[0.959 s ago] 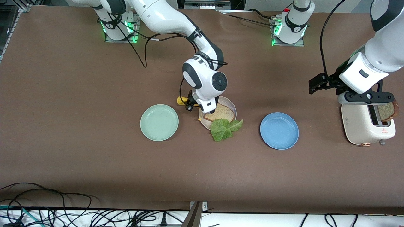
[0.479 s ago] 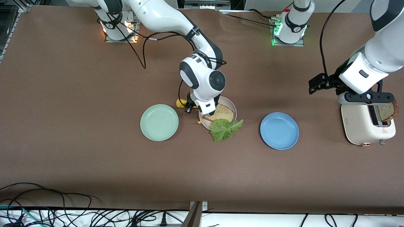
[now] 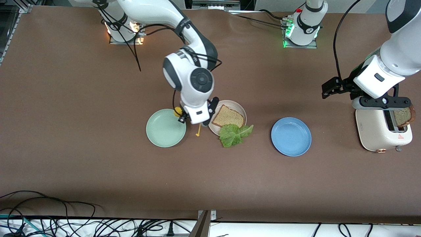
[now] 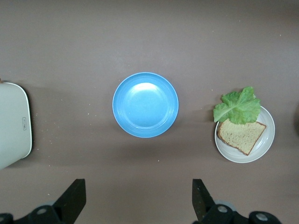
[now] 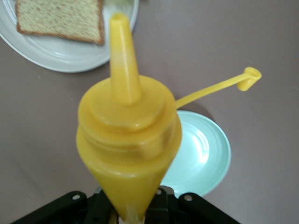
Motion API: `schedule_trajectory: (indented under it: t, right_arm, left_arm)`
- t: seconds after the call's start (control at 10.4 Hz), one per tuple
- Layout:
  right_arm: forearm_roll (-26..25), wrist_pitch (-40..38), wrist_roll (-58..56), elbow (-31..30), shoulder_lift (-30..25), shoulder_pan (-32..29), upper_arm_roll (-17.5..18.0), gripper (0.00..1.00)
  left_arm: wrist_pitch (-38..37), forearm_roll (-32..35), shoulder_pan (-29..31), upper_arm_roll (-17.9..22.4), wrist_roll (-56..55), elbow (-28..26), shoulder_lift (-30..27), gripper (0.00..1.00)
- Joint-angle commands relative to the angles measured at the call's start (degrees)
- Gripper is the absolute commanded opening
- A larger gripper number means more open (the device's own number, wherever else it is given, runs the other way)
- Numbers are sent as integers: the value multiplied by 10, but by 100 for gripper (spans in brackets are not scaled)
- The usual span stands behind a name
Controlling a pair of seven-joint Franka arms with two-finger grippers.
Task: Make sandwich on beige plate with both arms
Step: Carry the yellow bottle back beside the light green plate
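My right gripper (image 3: 197,122), over the bench between mint green plate (image 3: 165,128) and beige plate (image 3: 238,109), clamps the squeeze bottle (image 5: 128,140). The left gripper (image 4: 135,205) waits over the toaster (image 3: 383,129), fingers spread wide and empty. I judge the toast slice (image 3: 228,116) light and crumbly: grip its edges.

Two white, glossy jointed arms — right arm (image 3: 189,70) and left arm (image 3: 391,62) — rounded shells split by black joint bands. Round black cap with a small centre mark on the right arm's wrist housing. Thin black cables looped along both. Black two-finger grippers below white wrist blocks. Square grey base plates near the table's edge, lit green at one, warm orange at the other.
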Motion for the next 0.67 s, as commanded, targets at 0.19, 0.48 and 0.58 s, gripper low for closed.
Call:
schedule_trajectory:
  t: [0.19, 0.48, 0.58]
  right_arm:
    - [45, 127, -108, -246, -182, -71, 17, 0]
    - [75, 169, -220, -329, -249, -153, 45, 0]
    - [110, 185, -272, -360, -266, -184, 45, 0]
  left_arm:
    - [10, -4, 1, 4, -6, 7, 10, 100]
    - [10, -2, 8, 6, -7, 7, 16, 100]
    - [10, -3, 9, 6, -7, 2, 17, 100]
